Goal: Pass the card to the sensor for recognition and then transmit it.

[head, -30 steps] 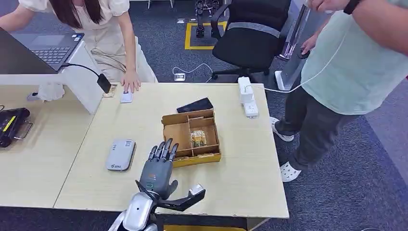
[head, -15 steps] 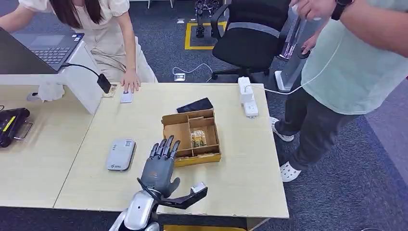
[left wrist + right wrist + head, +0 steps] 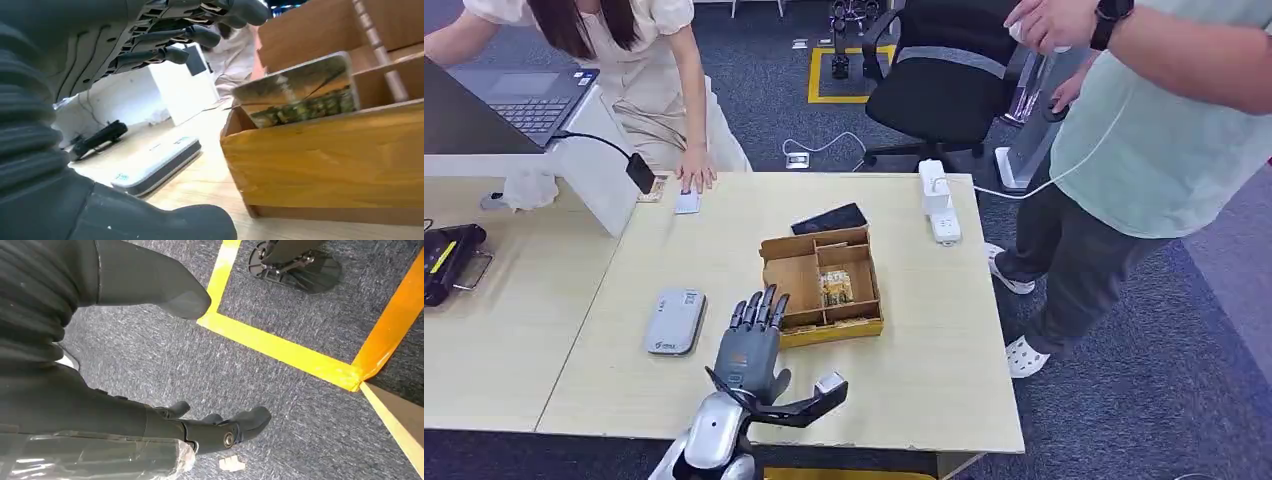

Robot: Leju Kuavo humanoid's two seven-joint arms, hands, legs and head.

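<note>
A compartmented cardboard box (image 3: 822, 286) sits mid-table, with a picture card (image 3: 836, 288) standing in a middle slot. In the left wrist view the card (image 3: 300, 90) leans up over the box's front wall (image 3: 340, 160). My left hand (image 3: 749, 345) hovers flat and open over the table beside the box's near-left corner, fingers (image 3: 200, 35) stretched out and holding nothing. The grey flat sensor (image 3: 674, 321) lies just left of this hand and appears low and close as the sensor (image 3: 157, 165). My right hand (image 3: 220, 427) hangs over carpet, holding nothing.
A person at the back left presses a white card (image 3: 687, 202) on the table. Another person (image 3: 1144, 130) stands at the right edge. A black phone (image 3: 828, 218), a power strip (image 3: 939, 205), a laptop (image 3: 524, 95) and a black device (image 3: 449, 255) are around.
My left hand has shifted slightly left. The person at the right has moved a hand to the left.
</note>
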